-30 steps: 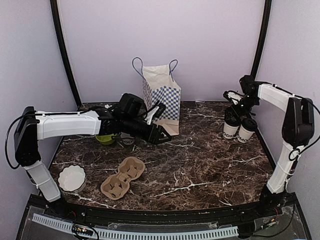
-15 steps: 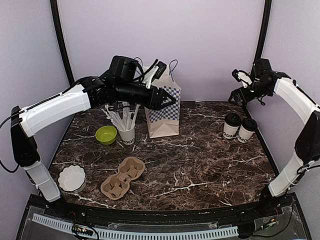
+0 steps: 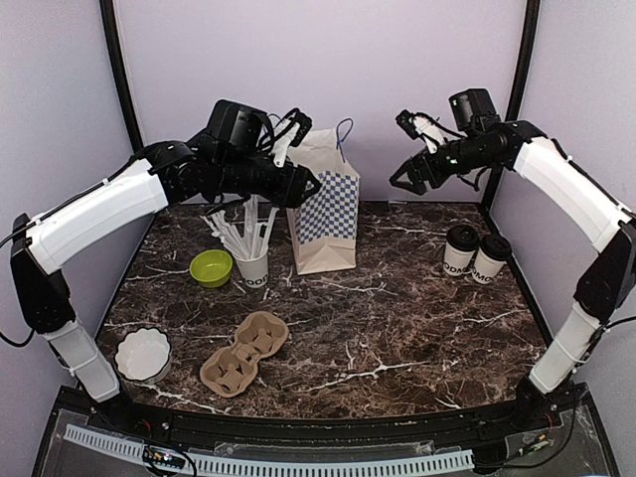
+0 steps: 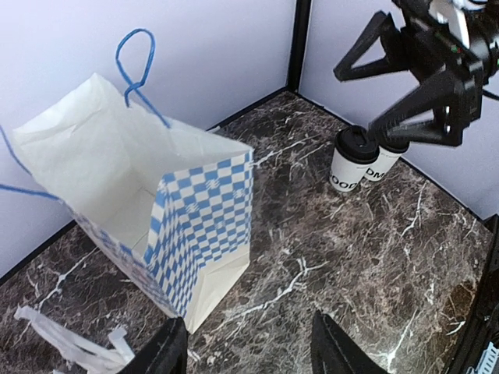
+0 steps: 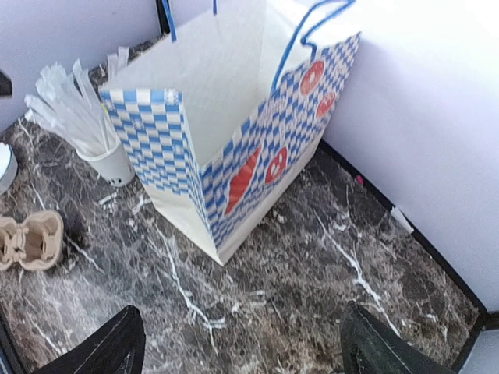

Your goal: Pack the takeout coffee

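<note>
Top external view: the left gripper and right gripper hang spread and empty either side of the bag, so packing looks unstarted, and next the right one goes to the bag, not the cups standing well right of it.

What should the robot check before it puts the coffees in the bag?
1. Bag upright, top open: ok.
2. Inside of the bag bare: cannot tell, the bottom is partly hidden.
3. Cups upright, lids on: ok.
4. Left gripper open, holding nothing: ok.
5. Right gripper open, holding nothing: ok.
6. A gripper down at the cups: not ok, both are high above the table.
</note>
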`<state>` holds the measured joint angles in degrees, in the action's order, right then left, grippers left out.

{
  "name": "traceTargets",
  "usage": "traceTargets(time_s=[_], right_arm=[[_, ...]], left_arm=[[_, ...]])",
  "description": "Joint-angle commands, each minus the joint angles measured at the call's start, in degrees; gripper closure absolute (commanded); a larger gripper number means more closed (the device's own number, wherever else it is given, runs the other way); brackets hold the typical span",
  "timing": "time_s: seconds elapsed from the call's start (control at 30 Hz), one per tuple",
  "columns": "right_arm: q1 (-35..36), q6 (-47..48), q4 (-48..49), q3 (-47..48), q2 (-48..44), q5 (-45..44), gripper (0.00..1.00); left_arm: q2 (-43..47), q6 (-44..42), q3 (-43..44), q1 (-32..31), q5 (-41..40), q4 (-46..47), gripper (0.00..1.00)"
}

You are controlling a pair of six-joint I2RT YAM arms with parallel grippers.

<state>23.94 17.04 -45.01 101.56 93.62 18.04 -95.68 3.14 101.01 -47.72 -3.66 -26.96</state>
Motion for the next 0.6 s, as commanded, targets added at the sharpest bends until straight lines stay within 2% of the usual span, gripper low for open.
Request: traceTargets(time_s=[0.0,0.17,0.3,0.57], right_arm=[[1.99,-7.05,5.08,9.99,7.14,0.42,0.15],[2.85,-12.13,3.66,23.39,17.36,1.00,0.19],[4.35,-13.63,4.75,27.29,21.76,-1.04,0.21],[5.98,-15.26,6.28,31.56,27.36,-2.84,0.25]], left_arm=[[8.26,-0.42,-5.96,0.46,-6.10,-0.05,0.44],[14.88,1.79,-14.19,0.48,-7.77,3.19,0.44],[18.11,3.51,-18.22,0.44,-8.73,4.50,0.44],[19.42,4.53,-19.98,0.51,-8.92,3.34,0.44]])
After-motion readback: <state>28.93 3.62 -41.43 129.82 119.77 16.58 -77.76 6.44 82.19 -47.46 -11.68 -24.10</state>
